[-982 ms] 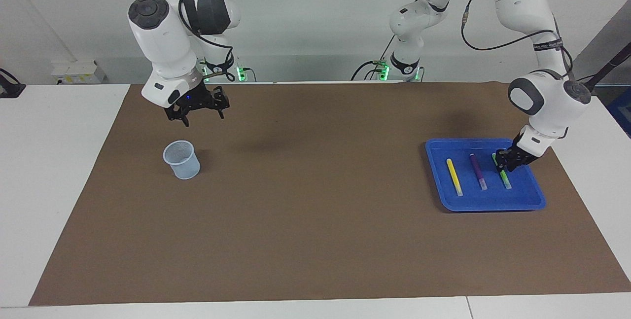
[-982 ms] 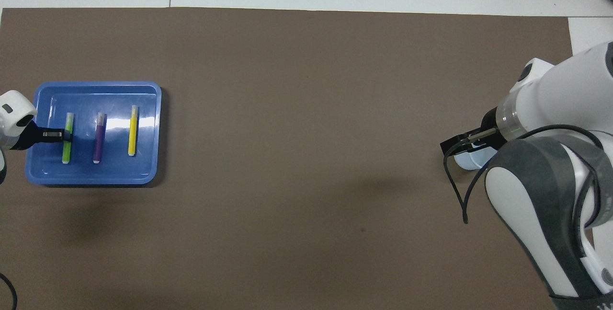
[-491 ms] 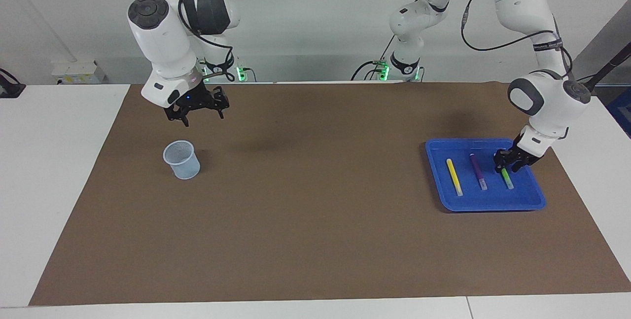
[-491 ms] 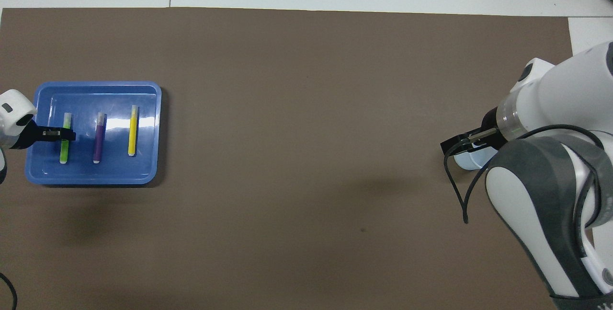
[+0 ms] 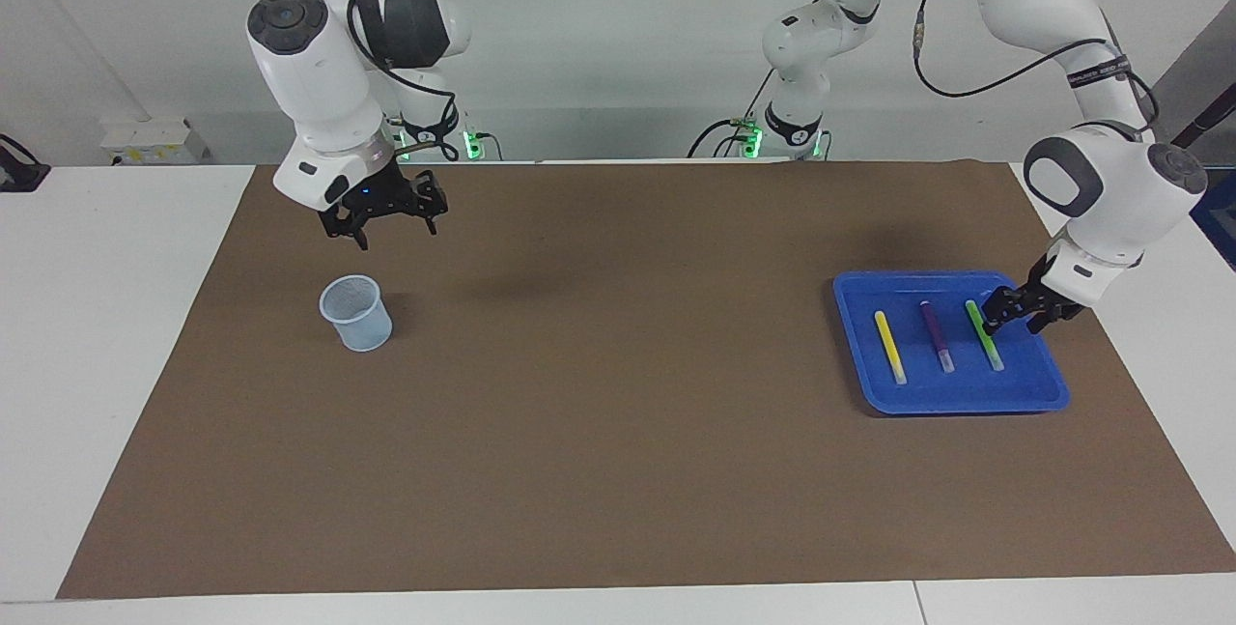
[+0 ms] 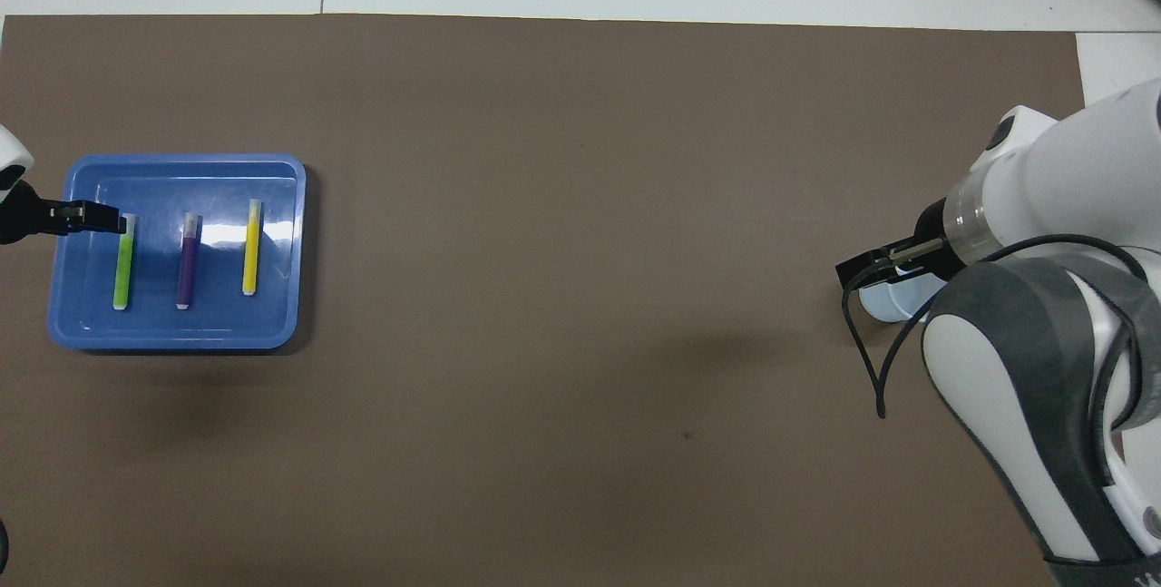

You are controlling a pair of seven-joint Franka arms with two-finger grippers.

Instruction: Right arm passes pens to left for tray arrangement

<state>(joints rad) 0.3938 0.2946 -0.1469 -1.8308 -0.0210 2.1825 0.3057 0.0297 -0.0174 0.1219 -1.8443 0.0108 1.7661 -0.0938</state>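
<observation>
Facing view: we see the blue tray (image 5: 951,395) at the left arm's end of the table with all three pens lying side by side in it, the yellow pen (image 5: 889,347), the purple pen (image 5: 936,336) and the green pen (image 5: 984,335), none touching another. The left gripper (image 5: 1016,310) hangs over the tray's edge just beside the green pen, its fingers parted and holding nothing. The right gripper (image 5: 384,216) waits in the air above the pale mesh cup (image 5: 356,313) at the right arm's end, jaws spread and empty.

We judge the arranging done: the last pen is laid down and the cup appears to hold no more. What the next move calls for, as we read it, is only a clean lift of the left arm away from the tray without brushing the green pen.

In the overhead view the left arm is cut off at the frame's edge, only its gripper showing, and the right arm's bulk covers most of the cup. We cannot see right to the cup's bottom in either view.
</observation>
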